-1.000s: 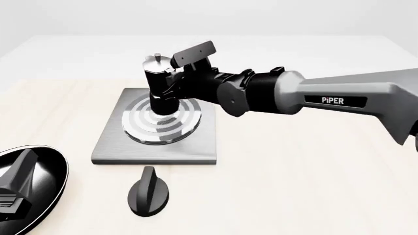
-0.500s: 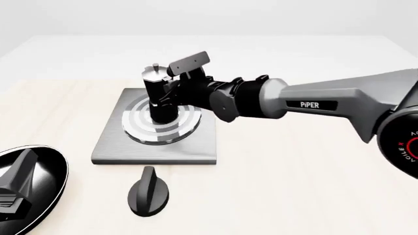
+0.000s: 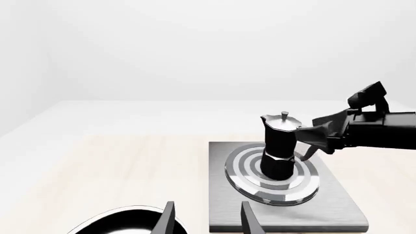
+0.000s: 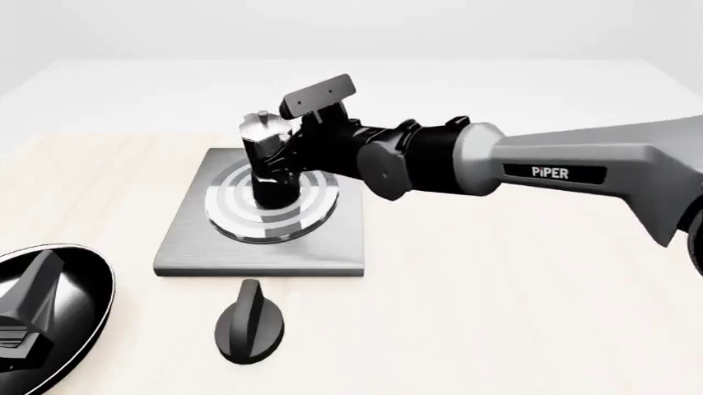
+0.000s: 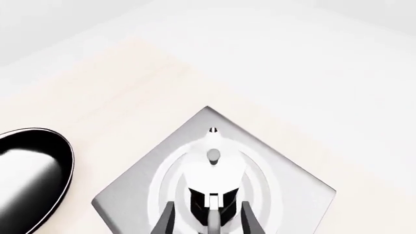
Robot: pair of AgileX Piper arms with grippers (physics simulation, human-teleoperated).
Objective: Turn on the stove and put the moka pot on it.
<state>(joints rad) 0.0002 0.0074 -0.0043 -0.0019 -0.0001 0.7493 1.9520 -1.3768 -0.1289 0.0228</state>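
Left wrist view: the moka pot point(image 3: 279, 148), black faceted body under a silver lid, stands upright on the stove point(image 3: 279, 195) burner rings. Front view: right gripper point(image 4: 288, 156) at its handle. Right wrist view: fingers point(image 5: 167, 222) flank the handle; actual grip cannot be told

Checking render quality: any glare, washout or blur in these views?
Right wrist view: the moka pot top washes out near white against the burner; front view: sharp, soft sheen on the frying pan; left wrist view: sharp, pale featureless background.
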